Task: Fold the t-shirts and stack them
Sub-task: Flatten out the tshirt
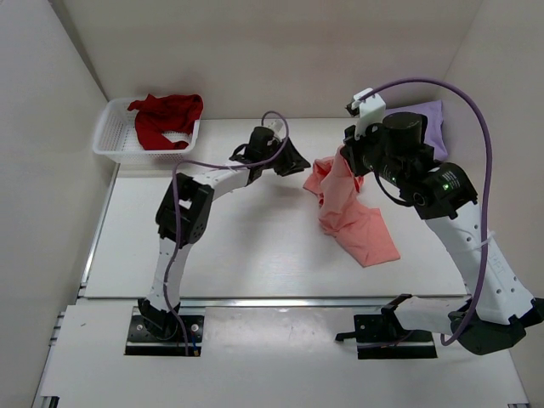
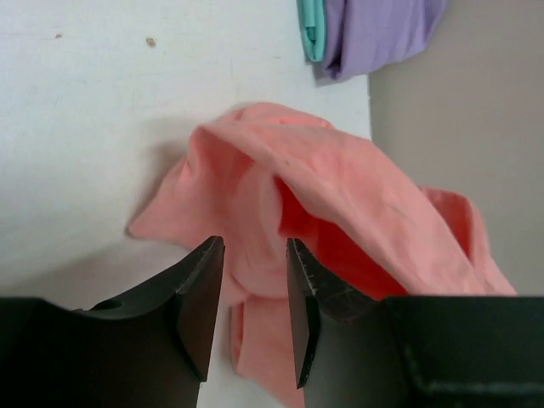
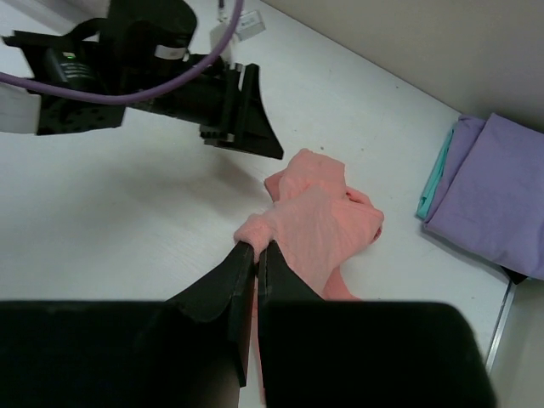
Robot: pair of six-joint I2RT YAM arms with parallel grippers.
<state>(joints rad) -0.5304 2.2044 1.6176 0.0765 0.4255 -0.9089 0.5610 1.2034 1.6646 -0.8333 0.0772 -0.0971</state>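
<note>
The right claw (image 3: 256, 251) is clamped on a bunched edge of the pink shirt (image 1: 353, 212), lifting part of it off the worktop (image 1: 238, 255) at mid-right. The left claw (image 2: 255, 255) stands apart and empty, just beside the cloth. The step looks like spreading the shirt for folding, so the left claw next needs a second corner. There is open room to the left. The purple shirt (image 1: 433, 119) lies near behind.

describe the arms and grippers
The left arm and right arm have white links, black joints and black base plates. A purple cable loops along each. The left gripper and right gripper each have two black wedge-shaped fingers. A green light glows on the right arm.
</note>
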